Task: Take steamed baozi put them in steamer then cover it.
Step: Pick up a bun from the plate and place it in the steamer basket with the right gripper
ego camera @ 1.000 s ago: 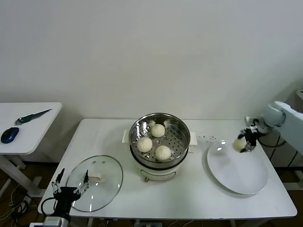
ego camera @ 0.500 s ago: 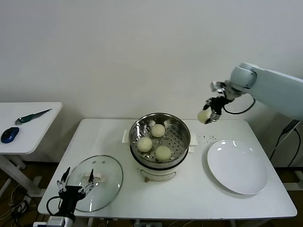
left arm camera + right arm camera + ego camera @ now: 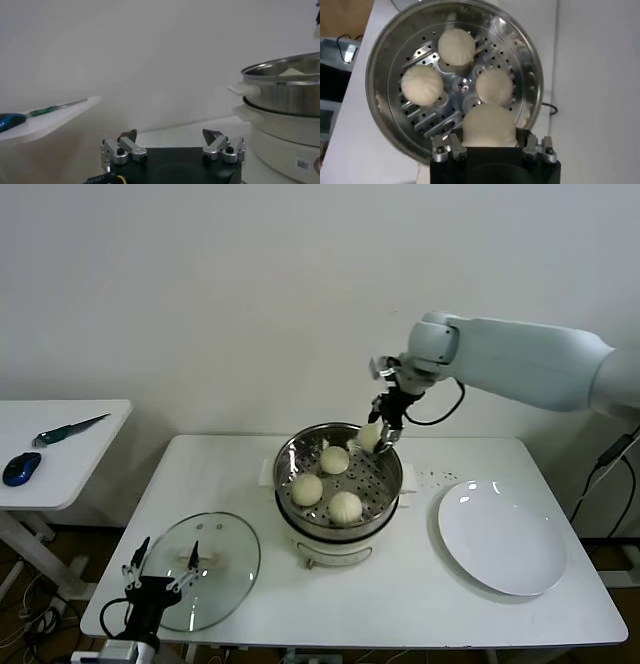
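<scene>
1. Fourth bun (image 3: 370, 436) hangs over the steamer's (image 3: 392, 467) back right rim, clamped in the right gripper (image 3: 377, 434); from the wrist view it sits above the one free patch of the perforated floor.
2. Three buns (image 3: 332, 459) already lie in the steamer, mid-bench toward the back edge, spaced apart so the last one should fit.
3. The lid (image 3: 225, 574) lies flat near the front left corner, handle up, ready for covering.
4. Left gripper (image 3: 160, 582) waits spread wide over the lid's front left edge, holding nothing.
5. The plate (image 3: 500, 549) by the right edge is bare.
</scene>
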### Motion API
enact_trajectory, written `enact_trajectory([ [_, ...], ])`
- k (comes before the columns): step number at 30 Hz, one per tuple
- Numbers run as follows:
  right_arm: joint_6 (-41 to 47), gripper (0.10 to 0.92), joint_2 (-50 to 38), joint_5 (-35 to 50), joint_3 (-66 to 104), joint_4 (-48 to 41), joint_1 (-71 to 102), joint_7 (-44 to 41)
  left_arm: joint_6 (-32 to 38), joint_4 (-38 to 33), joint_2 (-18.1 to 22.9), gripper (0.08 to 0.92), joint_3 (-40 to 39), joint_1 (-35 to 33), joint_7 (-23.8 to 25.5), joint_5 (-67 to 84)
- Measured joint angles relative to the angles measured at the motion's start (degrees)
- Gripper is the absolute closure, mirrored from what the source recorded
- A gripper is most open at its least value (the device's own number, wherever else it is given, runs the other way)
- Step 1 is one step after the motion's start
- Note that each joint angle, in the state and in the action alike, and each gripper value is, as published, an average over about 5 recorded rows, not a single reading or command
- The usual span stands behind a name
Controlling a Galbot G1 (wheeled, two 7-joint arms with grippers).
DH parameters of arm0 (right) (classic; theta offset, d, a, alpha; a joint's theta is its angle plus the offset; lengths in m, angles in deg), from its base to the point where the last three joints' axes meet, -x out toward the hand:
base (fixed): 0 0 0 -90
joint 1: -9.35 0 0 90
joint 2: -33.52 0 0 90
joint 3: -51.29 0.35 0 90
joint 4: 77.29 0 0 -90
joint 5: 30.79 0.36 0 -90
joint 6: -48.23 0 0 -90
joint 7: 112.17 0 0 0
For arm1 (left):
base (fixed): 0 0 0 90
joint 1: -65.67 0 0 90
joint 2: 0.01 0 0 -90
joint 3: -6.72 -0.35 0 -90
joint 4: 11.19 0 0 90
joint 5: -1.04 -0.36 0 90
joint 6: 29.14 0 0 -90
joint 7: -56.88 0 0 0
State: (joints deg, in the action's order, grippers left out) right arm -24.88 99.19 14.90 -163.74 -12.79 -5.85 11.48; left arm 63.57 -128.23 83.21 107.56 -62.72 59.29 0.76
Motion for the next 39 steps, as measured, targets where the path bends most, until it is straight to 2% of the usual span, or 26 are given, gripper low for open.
enact_trajectory([
  [22,1.38,0.331,3.68,-2.42,-3.28,-0.52,6.47,3.12,0.14,0.51,-0.45,0.177,0.34,0.16,-0.04,0.02],
  [30,1.99,0.211,3.22,-2.84,-2.3,-0.34,6.6,3.41,0.15,0.48,-0.47,0.177,0.33,0.12,-0.04,-0.04],
  [39,1.69,0.202,0.74,-3.04,-0.65,1.28,4.85,1.93,0.19,0.46,-0.6,0.177,0.41,0.17,-0.1,-0.1],
])
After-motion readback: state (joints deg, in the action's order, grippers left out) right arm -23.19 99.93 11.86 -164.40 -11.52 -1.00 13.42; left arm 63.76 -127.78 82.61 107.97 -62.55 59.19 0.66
